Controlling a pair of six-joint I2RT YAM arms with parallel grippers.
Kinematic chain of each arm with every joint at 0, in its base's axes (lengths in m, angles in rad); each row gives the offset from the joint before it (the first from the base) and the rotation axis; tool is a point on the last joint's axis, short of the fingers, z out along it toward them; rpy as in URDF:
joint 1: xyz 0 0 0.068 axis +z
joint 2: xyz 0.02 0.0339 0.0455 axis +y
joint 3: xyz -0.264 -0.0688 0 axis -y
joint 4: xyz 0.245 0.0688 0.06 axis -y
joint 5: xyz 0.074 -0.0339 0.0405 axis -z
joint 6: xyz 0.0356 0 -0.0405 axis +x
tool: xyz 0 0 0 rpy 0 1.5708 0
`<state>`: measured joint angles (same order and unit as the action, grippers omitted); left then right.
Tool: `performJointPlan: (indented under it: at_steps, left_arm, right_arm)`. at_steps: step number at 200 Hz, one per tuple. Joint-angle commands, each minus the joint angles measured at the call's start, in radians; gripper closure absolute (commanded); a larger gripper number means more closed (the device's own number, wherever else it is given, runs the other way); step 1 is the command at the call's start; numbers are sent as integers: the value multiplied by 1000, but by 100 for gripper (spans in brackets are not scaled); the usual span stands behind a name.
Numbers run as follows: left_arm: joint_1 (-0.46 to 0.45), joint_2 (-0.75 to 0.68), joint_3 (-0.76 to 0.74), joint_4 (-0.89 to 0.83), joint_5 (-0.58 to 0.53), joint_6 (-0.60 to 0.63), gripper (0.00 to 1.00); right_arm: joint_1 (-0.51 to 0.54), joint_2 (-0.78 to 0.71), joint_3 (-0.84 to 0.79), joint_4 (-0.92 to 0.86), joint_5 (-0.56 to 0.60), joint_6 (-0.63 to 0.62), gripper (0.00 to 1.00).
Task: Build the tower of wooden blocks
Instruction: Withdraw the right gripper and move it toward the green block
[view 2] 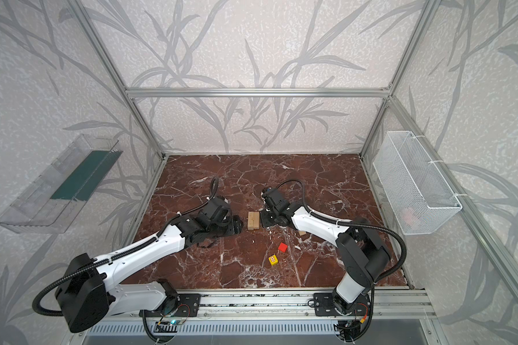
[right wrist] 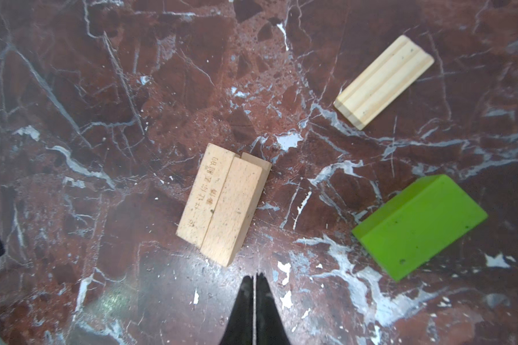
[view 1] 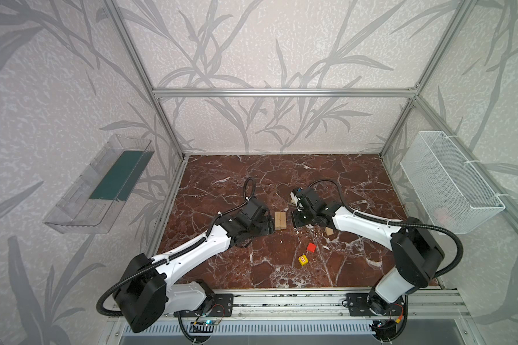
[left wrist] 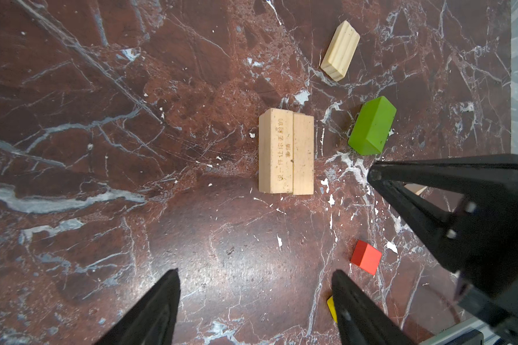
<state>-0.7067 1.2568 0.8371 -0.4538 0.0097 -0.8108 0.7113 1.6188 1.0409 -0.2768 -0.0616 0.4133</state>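
Two tan wooden bars (view 1: 280, 220) (view 2: 253, 220) (left wrist: 286, 152) (right wrist: 225, 203) lie side by side mid-table, one printed with characters; a tan edge peeks from under them. My left gripper (view 1: 270, 226) (view 2: 238, 225) (left wrist: 255, 271) hangs open just left of them, holding nothing. My right gripper (view 1: 294, 221) (view 2: 262, 221) (right wrist: 254, 274) is shut and empty just right of them. A lime-green bar (left wrist: 371, 125) (right wrist: 419, 227) and a pale grooved bar (left wrist: 340, 50) (right wrist: 383, 82) lie beyond. The red cube (view 1: 311, 247) (view 2: 283, 247) (left wrist: 366, 257) and yellow patterned cube (view 1: 303, 259) (view 2: 273, 259) sit nearer the front.
Another tan block (view 1: 329, 231) (view 2: 302, 233) pokes out from under the right arm. A clear tray (view 1: 99, 185) hangs on the left wall and a white mesh basket (view 1: 449, 182) on the right wall. Aluminium frame posts border the marble table (view 1: 281, 179).
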Motion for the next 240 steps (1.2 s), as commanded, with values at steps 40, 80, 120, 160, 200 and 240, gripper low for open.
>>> performJointPlan:
  at_steps: [40, 80, 120, 160, 200, 240]
  left_arm:
    - [-8, -41, 34, -43, 0, 34, 23]
    - [-26, -17, 60, -36, -1, 63, 23]
    - [-48, 71, 125, -36, 18, 94, 23]
    - [-74, 153, 179, -40, 40, 101, 23]
    - [-98, 202, 201, 2, 36, 92, 23]
    - [-106, 230, 211, 27, 29, 84, 24]
  right_arm:
    - [-54, -171, -65, -104, -4, 12, 89]
    - [-125, -283, -143, -146, 11, 23, 84]
    - [-216, -370, -201, -177, 10, 12, 74]
    - [-268, -373, -229, -214, 8, -35, 64]
    - [-267, -305, -211, -177, -45, -7, 52]
    - [-253, -180, -146, -128, -46, 54, 44]
